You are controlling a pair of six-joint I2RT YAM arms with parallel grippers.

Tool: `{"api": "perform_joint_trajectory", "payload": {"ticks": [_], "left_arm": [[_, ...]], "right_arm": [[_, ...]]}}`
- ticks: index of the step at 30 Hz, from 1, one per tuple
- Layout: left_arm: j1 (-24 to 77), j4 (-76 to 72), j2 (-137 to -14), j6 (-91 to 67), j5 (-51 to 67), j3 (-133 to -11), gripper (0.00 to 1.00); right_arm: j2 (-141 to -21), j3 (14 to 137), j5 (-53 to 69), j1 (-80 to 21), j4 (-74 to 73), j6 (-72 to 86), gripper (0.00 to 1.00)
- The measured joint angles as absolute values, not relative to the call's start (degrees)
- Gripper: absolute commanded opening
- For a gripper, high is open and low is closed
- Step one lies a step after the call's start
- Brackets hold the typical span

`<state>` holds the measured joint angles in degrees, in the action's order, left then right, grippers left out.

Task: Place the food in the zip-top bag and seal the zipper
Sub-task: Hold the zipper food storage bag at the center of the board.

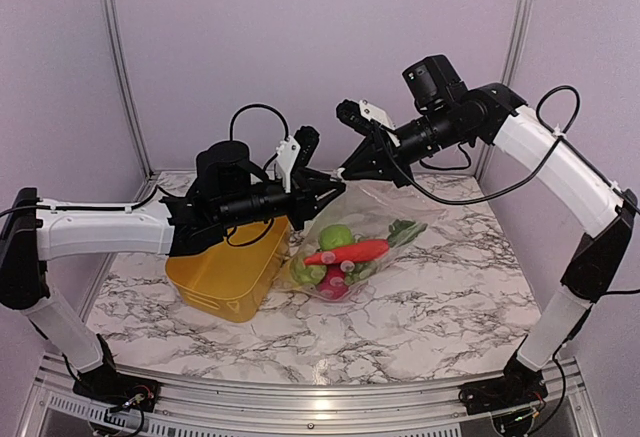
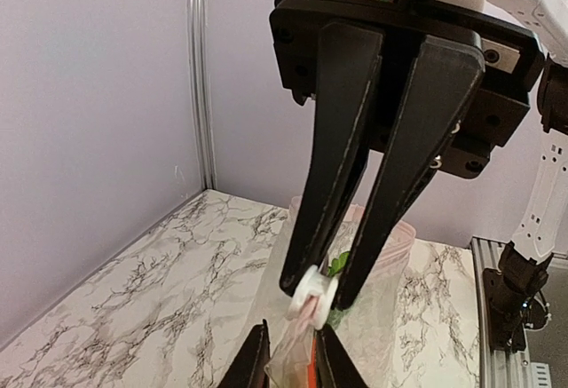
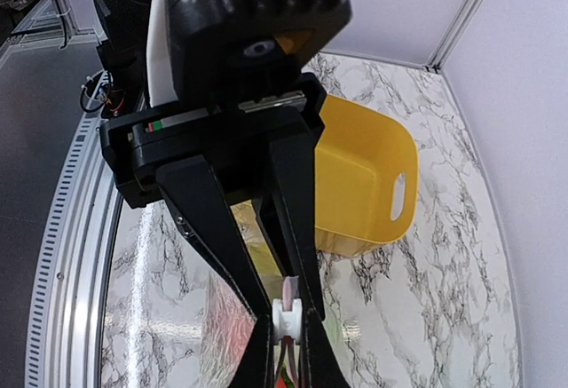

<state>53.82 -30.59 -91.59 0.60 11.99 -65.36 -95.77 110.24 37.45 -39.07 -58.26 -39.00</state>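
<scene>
The left gripper [image 1: 328, 190] is closing on the zipper [image 2: 304, 319] from 9 o'clock, the right gripper [image 1: 346, 171] pinches it from 2 — tips nearly touching, zip-top bag [image 1: 390, 212] hanging toward 6, food [image 1: 346, 252] inside.

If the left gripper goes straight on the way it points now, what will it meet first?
Most likely the right gripper, tip to tip with the left gripper on the zipper; the gap between them is hard to judge.

Yellow bin [image 1: 225, 277], clear bag [image 1: 356, 243] (grey-veined marbled table [image 1: 440, 312])
</scene>
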Motion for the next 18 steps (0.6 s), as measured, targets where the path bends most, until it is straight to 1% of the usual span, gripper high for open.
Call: {"api": "perform_joint_trajectory", "payload": {"ticks": [5,7,8,18], "left_arm": [[53.06,-29.69,-91.59,1.26,14.31,-65.82,0.07],[52.93,-29.69,-91.59,1.08,14.79,-65.82,0.01],[52.9,-29.71,-91.59,1.06,14.98,-65.82,0.0],[52.75,-31.55,-91.0,0.62,14.5,-63.55,0.0]], "right_arm": [[-95.77,110.24,37.45,-39.09,-58.41,-39.0,0.0],[-95.77,110.21,37.43,-39.09,-58.63,-39.0,0.0],[-95.77,110.21,37.43,-39.09,-58.72,-39.03,0.0],[-96.47,110.34,35.42,-39.22,-58.92,-39.03,0.0]]}}
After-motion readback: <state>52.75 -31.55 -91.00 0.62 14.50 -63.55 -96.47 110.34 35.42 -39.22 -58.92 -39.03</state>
